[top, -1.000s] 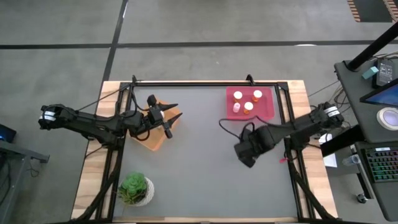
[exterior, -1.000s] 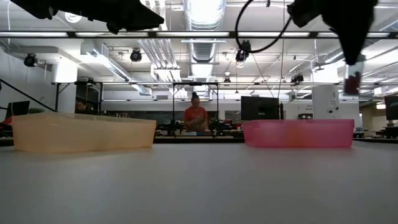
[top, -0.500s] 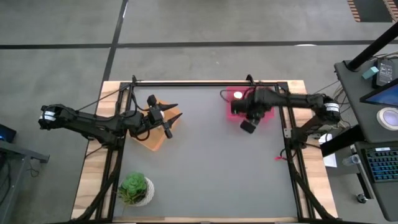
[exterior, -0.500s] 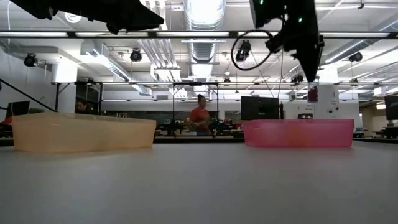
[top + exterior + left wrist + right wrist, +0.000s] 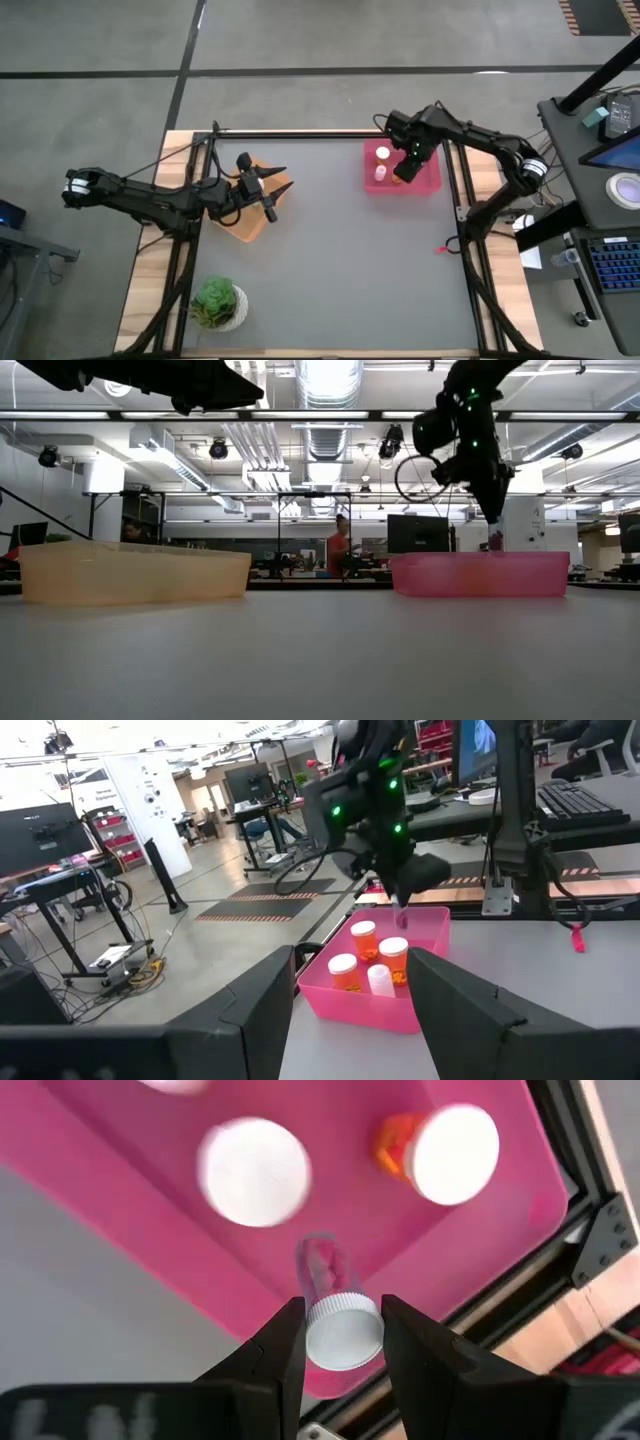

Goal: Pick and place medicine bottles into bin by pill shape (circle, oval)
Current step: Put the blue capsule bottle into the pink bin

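Right claw [image 5: 343,1342] (gripping bottle [image 5: 340,1330]) has swung over pink bin [image 5: 431,182].

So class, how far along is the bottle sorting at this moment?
Done: at least three capped bottles stand in the pink bin. In hand: the right gripper holds a clear bottle by its cap above that bin, not yet released. The left gripper hangs open over the orange bin. Left: no bottles show loose on the table; the orange bin's contents cannot be seen.
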Controlling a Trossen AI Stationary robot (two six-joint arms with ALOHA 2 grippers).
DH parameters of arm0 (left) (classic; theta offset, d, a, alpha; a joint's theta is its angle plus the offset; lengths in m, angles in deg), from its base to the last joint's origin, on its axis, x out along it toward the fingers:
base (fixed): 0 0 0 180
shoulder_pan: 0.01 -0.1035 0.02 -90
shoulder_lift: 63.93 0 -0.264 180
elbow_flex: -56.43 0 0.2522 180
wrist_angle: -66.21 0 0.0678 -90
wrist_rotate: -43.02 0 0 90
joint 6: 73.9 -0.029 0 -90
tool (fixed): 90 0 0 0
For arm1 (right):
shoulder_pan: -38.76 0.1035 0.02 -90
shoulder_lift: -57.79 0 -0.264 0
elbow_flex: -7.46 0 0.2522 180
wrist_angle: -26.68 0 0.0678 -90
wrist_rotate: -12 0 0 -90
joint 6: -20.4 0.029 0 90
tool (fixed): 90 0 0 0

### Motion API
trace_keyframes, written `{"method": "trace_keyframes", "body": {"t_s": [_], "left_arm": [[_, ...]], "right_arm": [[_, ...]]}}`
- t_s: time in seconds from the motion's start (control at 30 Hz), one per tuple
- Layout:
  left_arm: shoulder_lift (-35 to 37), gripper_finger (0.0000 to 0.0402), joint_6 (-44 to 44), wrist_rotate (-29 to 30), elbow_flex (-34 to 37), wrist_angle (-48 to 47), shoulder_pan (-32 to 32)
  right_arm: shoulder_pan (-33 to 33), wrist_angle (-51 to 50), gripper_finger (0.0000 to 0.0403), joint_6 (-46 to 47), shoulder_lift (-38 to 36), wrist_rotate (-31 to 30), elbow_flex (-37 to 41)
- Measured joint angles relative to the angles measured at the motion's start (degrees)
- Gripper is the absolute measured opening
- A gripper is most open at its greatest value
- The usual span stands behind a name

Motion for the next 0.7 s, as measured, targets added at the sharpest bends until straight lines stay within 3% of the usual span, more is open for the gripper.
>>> {"method": "trace_keyframes", "body": {"t_s": [0.23, 0.7], "left_arm": [[0.0, 0.0179, -0.05, 0.0, 0.02, 0.02, -0.04], [0.0, 0.0179, -0.1, 0.0, 0.08, -0.56, -0.04]], "right_arm": [[-4.79, 3.16, 0.0107, -2.5, 3.61, -0.07, 2.3], [-6.15, 5.49, 0.0107, -7.46, 7.36, 0.0, 4.58]]}}
